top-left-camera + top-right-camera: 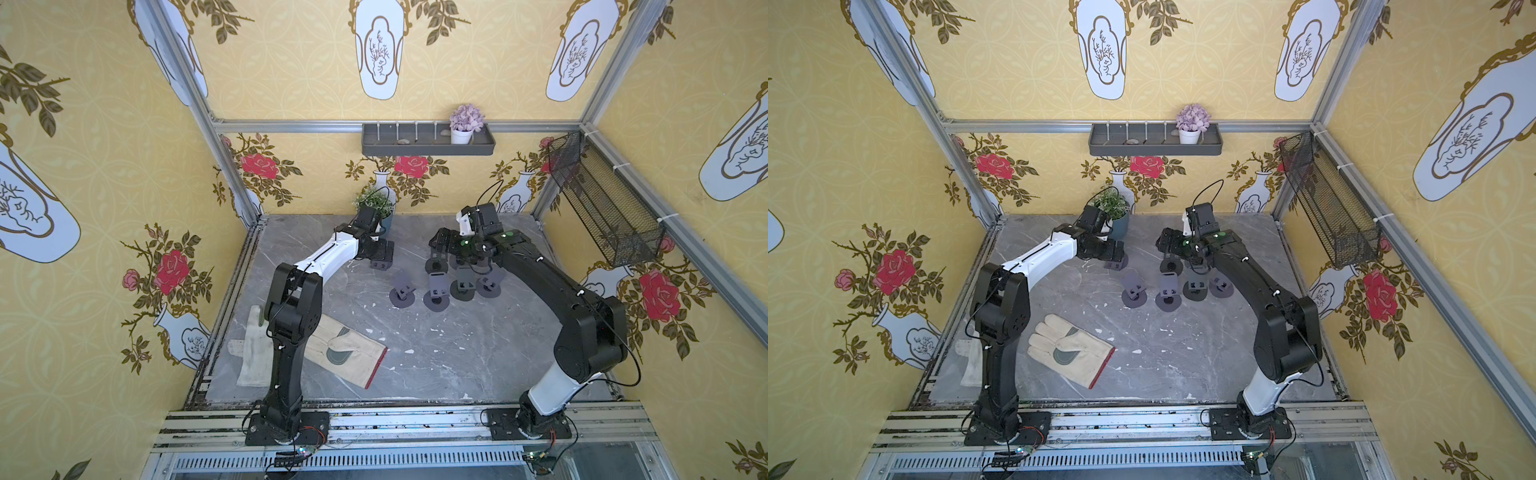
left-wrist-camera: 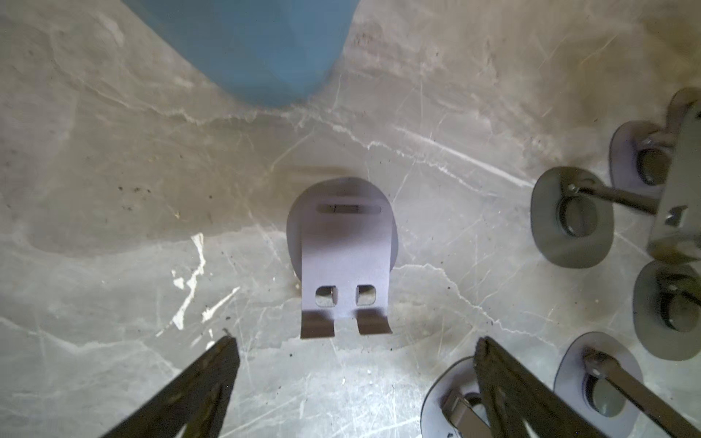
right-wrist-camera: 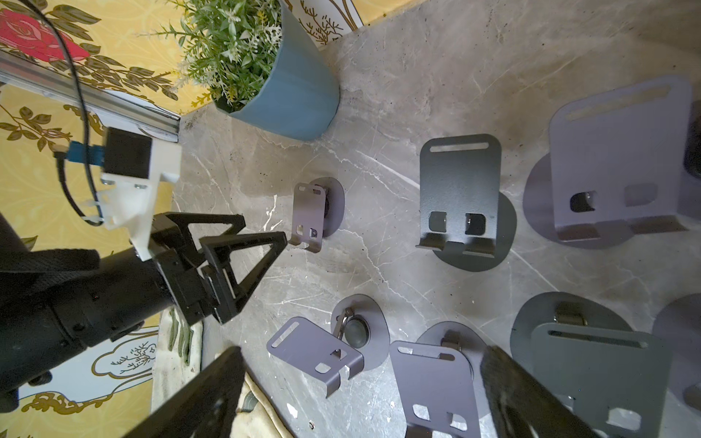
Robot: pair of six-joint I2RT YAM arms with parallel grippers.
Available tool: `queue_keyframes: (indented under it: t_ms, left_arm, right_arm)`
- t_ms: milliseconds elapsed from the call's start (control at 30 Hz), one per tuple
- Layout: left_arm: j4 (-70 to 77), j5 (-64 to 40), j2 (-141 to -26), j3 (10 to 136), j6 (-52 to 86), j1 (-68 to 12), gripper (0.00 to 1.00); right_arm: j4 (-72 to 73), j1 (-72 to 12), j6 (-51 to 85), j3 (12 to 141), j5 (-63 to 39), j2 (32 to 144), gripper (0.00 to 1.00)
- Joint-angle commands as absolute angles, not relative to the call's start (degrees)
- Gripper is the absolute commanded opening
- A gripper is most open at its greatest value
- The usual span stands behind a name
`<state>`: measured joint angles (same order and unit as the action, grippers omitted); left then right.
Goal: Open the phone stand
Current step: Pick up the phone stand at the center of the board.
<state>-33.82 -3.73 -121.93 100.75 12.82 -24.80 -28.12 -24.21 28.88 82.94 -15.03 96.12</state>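
Observation:
A grey metal phone stand (image 2: pixel 343 258) sits on the marble table (image 2: pixel 113 189), its back plate folded down over its round base. My left gripper (image 2: pixel 355 341) is open just short of the stand's two hooks, touching nothing. In both top views it hangs over this stand (image 1: pixel 382 264) (image 1: pixel 1116 264). The right wrist view shows the same stand (image 3: pixel 309 216) just off the left gripper (image 3: pixel 263 227). My right gripper (image 3: pixel 362 352) is open above two unfolded stands (image 3: pixel 315 352) (image 3: pixel 436 379) and holds nothing. It hovers over the stand cluster (image 1: pixel 440 249) (image 1: pixel 1167 245).
Several unfolded stands (image 1: pixel 436 293) are grouped at mid-table. A blue plant pot (image 1: pixel 376 203) (image 3: pixel 284 94) stands right behind the left gripper. A work glove (image 1: pixel 1071 353) lies front left. A wire basket (image 1: pixel 602 203) hangs on the right wall.

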Motion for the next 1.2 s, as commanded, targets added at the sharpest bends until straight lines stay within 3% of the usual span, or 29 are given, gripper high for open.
queue_keyframes:
  t_ms: [0,300,733,933,1167]
  left_arm:
    - [-33.64,-2.17,-122.87,99.08,15.68,-25.04,0.99]
    - [-29.67,1.52,-124.52,95.82,17.93,-27.61,0.93]
    - [-28.13,3.33,-127.71,97.87,15.56,-27.63,0.92]
    - [-27.78,3.84,-129.34,98.78,14.53,-27.51,0.86]
    - [-27.43,3.43,-130.33,98.77,13.56,-27.00,0.70]
  right_arm:
    - [-26.10,-23.95,28.53,83.39,-15.55,96.36,0.98]
    - [-25.93,-23.49,28.83,82.18,-15.83,96.08,0.98]
    - [-26.37,-22.39,28.30,81.19,-16.52,95.77,0.98]
    - [-26.81,-21.60,27.87,81.52,-16.84,95.87,0.98]
    - [-26.89,-21.10,27.71,81.39,-16.96,95.82,0.98]
